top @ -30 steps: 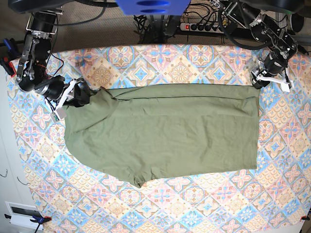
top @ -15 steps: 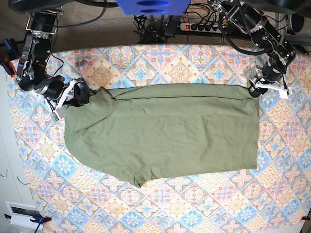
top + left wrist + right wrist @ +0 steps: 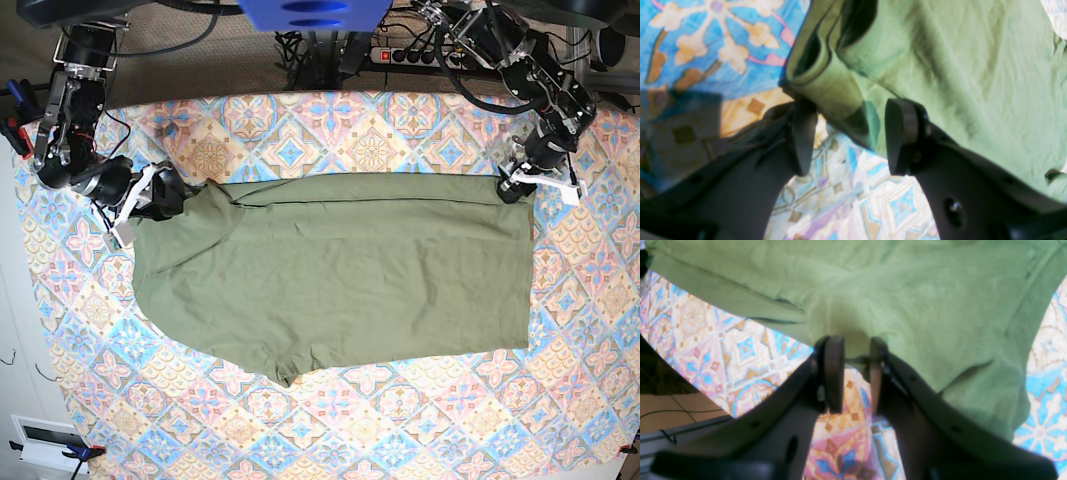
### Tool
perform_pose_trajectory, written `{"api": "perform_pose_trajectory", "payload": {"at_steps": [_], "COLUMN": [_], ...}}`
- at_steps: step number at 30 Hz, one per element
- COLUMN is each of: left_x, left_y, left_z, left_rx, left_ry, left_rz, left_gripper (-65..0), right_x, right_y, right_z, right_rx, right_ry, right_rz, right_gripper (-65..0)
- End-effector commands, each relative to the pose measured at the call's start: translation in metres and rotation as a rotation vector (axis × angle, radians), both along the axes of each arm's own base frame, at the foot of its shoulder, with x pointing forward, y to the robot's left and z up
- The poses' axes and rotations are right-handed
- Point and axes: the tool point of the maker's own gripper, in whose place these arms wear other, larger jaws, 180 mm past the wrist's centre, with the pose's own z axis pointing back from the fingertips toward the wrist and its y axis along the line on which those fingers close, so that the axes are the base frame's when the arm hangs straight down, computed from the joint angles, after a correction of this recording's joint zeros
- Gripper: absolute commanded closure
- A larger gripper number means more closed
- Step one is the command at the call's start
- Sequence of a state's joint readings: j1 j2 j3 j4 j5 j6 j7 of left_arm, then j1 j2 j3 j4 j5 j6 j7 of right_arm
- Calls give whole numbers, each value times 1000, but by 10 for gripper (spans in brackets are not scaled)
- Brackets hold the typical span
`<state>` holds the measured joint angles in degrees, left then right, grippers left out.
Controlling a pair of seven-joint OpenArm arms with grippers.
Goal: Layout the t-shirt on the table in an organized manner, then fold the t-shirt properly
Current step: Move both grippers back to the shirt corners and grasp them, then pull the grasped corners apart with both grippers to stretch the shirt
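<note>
- Base view shows the t-shirt (image 3: pixel 340 270) lying flat across the middle of the table (image 3: pixel 400 430), long axis running side to side, with one long straight edge along the far side.
- Laying out looks done, and one lengthwise fold seems to be in already: a doubled edge runs along the far side and only one sleeve (image 3: pixel 285 368) pokes out at the near edge. That is a judgement from the outline, not a certainty.
- Cloth on the base view's left end is still bunched and rounded rather than squared, so that end looks untidy.
- Right gripper (image 3: pixel 857 373) sits at that bunched end; the right wrist view shows its jaws narrowly parted with a pinch of green fabric gathered between them, so it has hold of the t-shirt.
- Left gripper (image 3: pixel 846 136) is at the opposite far corner; the left wrist view shows its jaws well apart, a rolled lip of the shirt's corner lying between them but not squeezed, so it grips nothing yet.
- Remaining work, as I judge it: close the left gripper on its corner, fold the other long side or sleeve in, then fold the shirt across its length into a compact rectangle.
- No crosswise fold shows so far; the garment lies at full length.
</note>
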<state>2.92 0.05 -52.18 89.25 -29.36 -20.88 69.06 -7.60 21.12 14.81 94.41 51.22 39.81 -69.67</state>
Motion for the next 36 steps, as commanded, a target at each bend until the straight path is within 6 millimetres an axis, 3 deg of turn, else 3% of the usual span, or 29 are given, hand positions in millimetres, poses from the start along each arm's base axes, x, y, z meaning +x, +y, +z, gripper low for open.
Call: {"api": "perform_pose_trajectory", "payload": {"at_steps": [1, 3, 4, 8, 9, 13, 20, 23, 26, 31, 36], "left_x": [10, 11, 11, 11, 9, -1, -8, -10, -9, -9, -9], "left_y": [0, -5, -5, -5, -6, -5, 3, 3, 7, 9, 9], "left_z": [8, 6, 6, 6, 4, 0, 3, 2, 5, 5, 5], "left_rx": [3, -13, -13, -16, -17, -24, -22, -24, -14, -9, -8], "left_ry": [-25, -24, -24, -28, -21, 8, 4, 8, 5, 7, 7], "left_rz": [-7, -9, -9, -10, -11, -17, -22, -22, -27, -27, -27], "left_gripper": [-321, -307, -270, -21, 0, 0, 0, 0, 0, 0, 0], "right_x": [10, 10, 9, 7, 5, -4, -11, -11, -18, -12, -13], "right_y": [-4, -4, -4, -4, -6, -21, -55, -62, -70, -77, -79], "right_z": [15, 15, 15, 13, 11, 8, 12, 5, -16, -34, -41], "right_rx": [2, 2, 2, 2, 0, -7, -23, -8, 28, 85, 104], "right_ry": [-56, -56, -54, -48, -41, -26, -35, -13, 55, 106, 123], "right_rz": [0, 0, 0, -2, -6, -53, -160, -190, -230, -283, -302], "right_gripper": [-132, -132, -132, -132, -132, -146, -284, -289, -289, -291, -292]}}
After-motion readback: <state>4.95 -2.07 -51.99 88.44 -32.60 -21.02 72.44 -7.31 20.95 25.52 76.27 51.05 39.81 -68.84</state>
